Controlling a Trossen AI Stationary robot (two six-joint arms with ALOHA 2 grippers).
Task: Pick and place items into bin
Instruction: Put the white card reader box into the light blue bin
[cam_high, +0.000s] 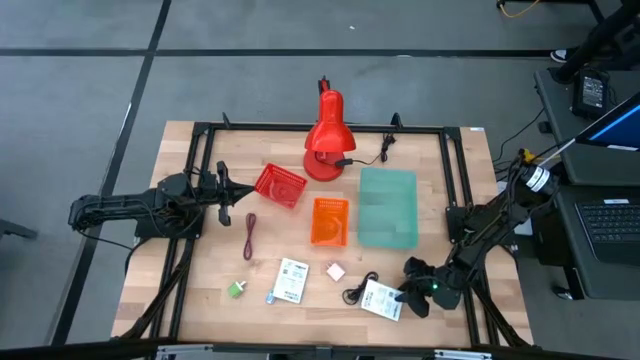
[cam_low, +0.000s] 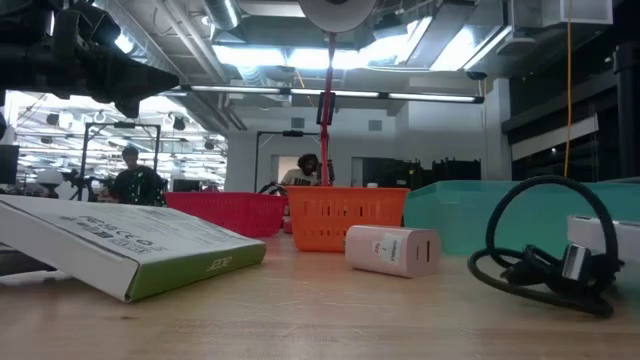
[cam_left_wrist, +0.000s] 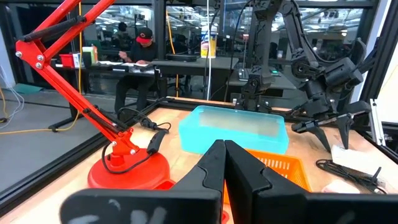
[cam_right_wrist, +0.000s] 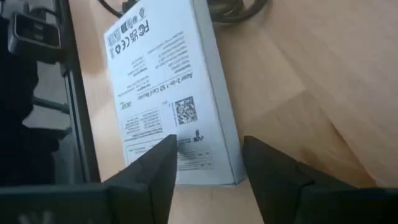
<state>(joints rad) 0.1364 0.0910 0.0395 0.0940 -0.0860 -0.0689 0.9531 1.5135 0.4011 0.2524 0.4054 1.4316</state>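
Observation:
My right gripper (cam_high: 405, 298) is open by the table's near right corner. In its wrist view it (cam_right_wrist: 208, 158) stands over the end of a white printed packet (cam_right_wrist: 168, 93), fingers astride that end; I see no touch. The black coiled cable (cam_high: 356, 291) lies against this packet's far end. A second white packet (cam_high: 291, 281) lies tilted, one edge raised (cam_low: 130, 240). The pinkish-white cube (cam_high: 336, 271), green cube (cam_high: 237, 289) and dark red cord (cam_high: 249, 236) lie loose on the wood. My left gripper (cam_high: 222, 195) is shut (cam_left_wrist: 224, 152), waiting beside the red basket (cam_high: 280, 186).
A teal bin (cam_high: 387, 206) sits right of centre, an orange basket (cam_high: 329, 221) beside it. The red desk lamp (cam_high: 325, 140) stands at the far edge, its cord trailing right. A black frame rail (cam_right_wrist: 74, 93) runs close beside the packet. People sit at desks beyond the table.

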